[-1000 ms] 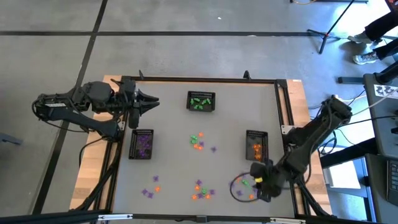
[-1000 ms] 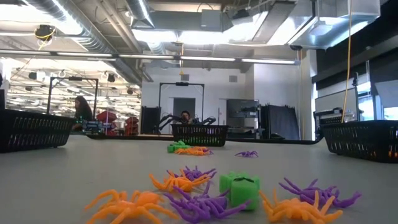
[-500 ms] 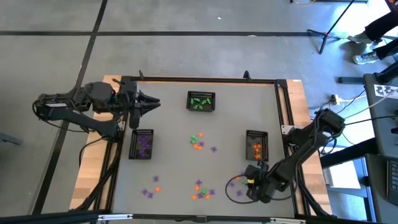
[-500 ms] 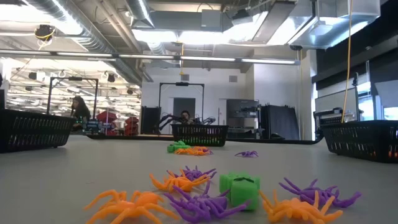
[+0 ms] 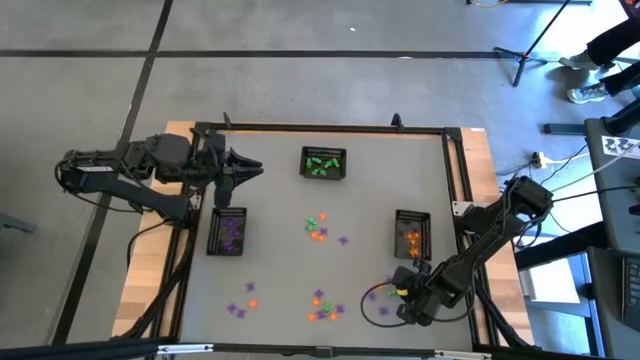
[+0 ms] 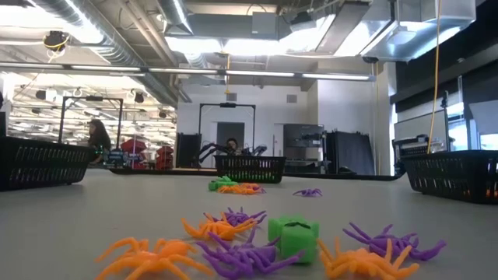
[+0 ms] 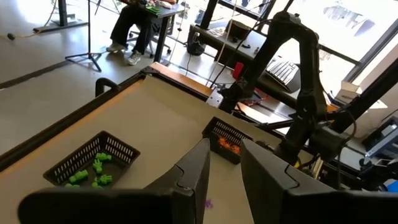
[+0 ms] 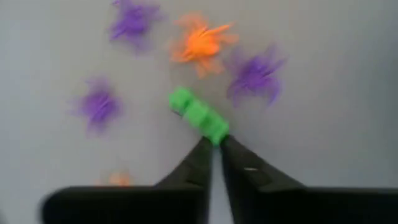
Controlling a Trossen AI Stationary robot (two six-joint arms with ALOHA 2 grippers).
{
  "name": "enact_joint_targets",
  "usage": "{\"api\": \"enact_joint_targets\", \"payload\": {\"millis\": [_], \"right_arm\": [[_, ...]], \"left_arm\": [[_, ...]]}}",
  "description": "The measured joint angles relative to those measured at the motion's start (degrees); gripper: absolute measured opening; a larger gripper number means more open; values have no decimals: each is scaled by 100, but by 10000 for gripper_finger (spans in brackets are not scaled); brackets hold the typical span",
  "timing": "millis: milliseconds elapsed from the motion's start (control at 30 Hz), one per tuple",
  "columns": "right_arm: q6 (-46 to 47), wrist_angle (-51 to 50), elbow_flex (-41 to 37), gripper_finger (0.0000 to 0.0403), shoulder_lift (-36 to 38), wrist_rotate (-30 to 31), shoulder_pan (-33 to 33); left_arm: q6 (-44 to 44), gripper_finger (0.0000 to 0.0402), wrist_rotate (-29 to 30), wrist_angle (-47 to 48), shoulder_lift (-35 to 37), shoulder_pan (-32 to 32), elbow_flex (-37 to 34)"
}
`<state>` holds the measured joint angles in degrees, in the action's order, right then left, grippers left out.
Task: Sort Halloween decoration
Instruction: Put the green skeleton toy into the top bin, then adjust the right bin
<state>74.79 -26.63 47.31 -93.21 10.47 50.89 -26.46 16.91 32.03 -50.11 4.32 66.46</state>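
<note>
Right gripper (image 8: 216, 148), lower right, fingers nearly shut just above a green trinket (image 8: 199, 116), not holding it; next, reopen to grasp it; left gripper's (image 7: 225, 163) fingers slightly parted.

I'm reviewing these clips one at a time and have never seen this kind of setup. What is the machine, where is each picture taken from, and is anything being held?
Two dark robot arms work at a grey table. One camera looks straight down, one sits at table height, and one rides on each wrist. Three black mesh baskets stand there: one with green trinkets, one with purple, one with orange. Small plastic purple, green and orange Halloween trinkets lie loose. The right gripper, at the near right, has its fingers nearly shut over one end of a green trinket, holding nothing. The left gripper waits above the far left, holding nothing visible.
</note>
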Motion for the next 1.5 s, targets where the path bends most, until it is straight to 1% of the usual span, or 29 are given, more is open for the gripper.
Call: {"api": "enact_joint_targets", "payload": {"millis": [67,200,300,367,467,533,733,867,967,1067,1200,1500], "right_arm": [[-48,11,38,7,172,-102,18],[-252,22,189,14,530,-135,8],[-466,21,269,3,772,-88,6],[-611,11,275,8,859,22,10],[-940,-70,267,32,859,130,9],[-1100,-45,222,56,848,152,-25],[-1456,-10,59,132,691,-28,-403],[-1914,20,13,156,478,-163,-718],[-2381,83,13,158,296,-420,-890],[-2709,190,15,152,114,-583,-946],[-2791,276,31,144,6,-620,-933],[-2722,324,33,143,-22,-649,-933]], "left_arm": [[5,82,-2,2,-23,0,0],[123,82,9,-3,-37,0,0],[151,82,26,4,-56,0,0],[156,82,35,-3,-67,0,0],[199,82,37,2,-104,0,0],[199,82,37,0,-136,0,0],[153,82,37,2,-170,0,0],[112,82,28,-18,-163,0,0],[105,82,14,-18,-170,0,0],[98,82,13,-41,-163,0,0],[92,82,13,-46,-165,0,0],[119,82,15,-44,-165,-1,0]]}}
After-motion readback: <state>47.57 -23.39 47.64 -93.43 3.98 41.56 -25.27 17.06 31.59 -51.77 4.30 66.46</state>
